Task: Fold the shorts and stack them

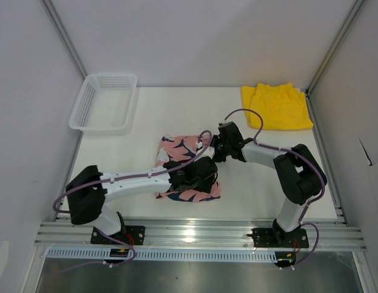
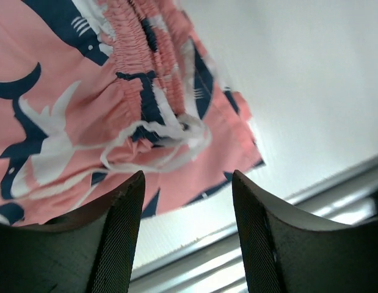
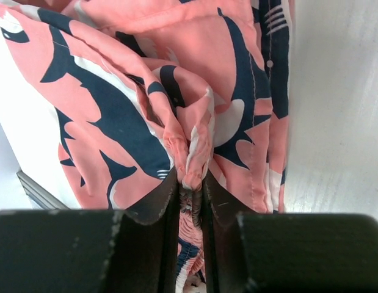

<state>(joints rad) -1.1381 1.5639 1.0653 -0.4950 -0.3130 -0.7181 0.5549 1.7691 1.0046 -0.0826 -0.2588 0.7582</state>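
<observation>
The pink shorts (image 1: pixel 184 163) with a navy-and-white print lie bunched at the table's middle. My right gripper (image 1: pixel 212 146) is shut on a pinched fold of the pink shorts (image 3: pixel 195 146) at their right edge. My left gripper (image 1: pixel 201 177) is open over their near part; the elastic waistband and white drawstring (image 2: pixel 158 140) lie just beyond its fingers (image 2: pixel 118 226), nothing between them. The yellow shorts (image 1: pixel 276 106) lie flat at the far right corner.
A white mesh basket (image 1: pixel 104 102) stands at the far left. An aluminium rail (image 1: pixel 201 232) runs along the table's near edge. White walls close in both sides.
</observation>
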